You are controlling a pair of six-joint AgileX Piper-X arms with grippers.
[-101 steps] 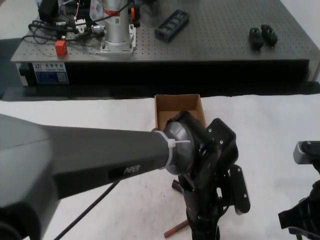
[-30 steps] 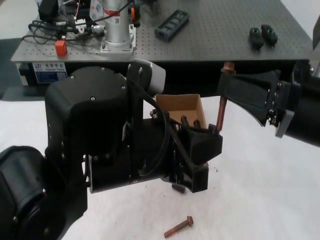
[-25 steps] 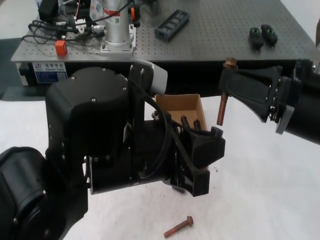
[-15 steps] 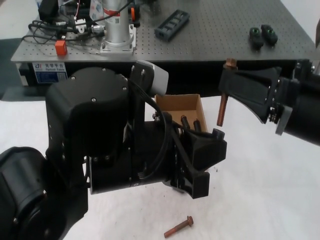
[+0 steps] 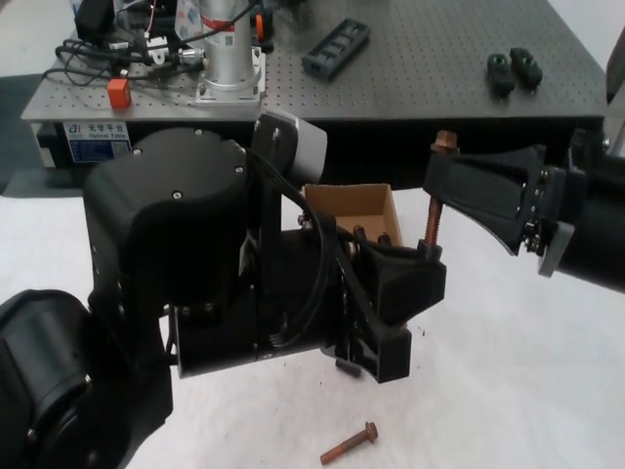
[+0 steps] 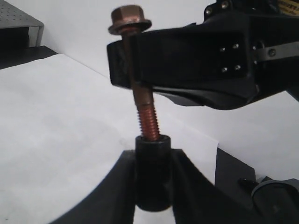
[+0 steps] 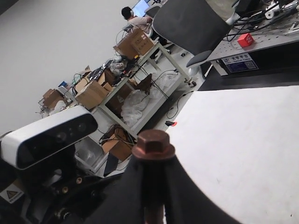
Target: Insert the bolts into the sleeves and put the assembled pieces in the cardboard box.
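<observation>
Two grippers meet above the white bench (image 5: 508, 371), close by the open cardboard box (image 5: 344, 201). There the left gripper (image 6: 153, 184) pinches a black sleeve (image 6: 152, 151) upright between its fingers. The right gripper (image 6: 125, 58) is clamped on a copper bolt (image 6: 141, 100) just below its head, with the threaded tip at the sleeve's mouth. One loose bolt (image 5: 350, 443) lies on the bench, well apart from them.
</observation>
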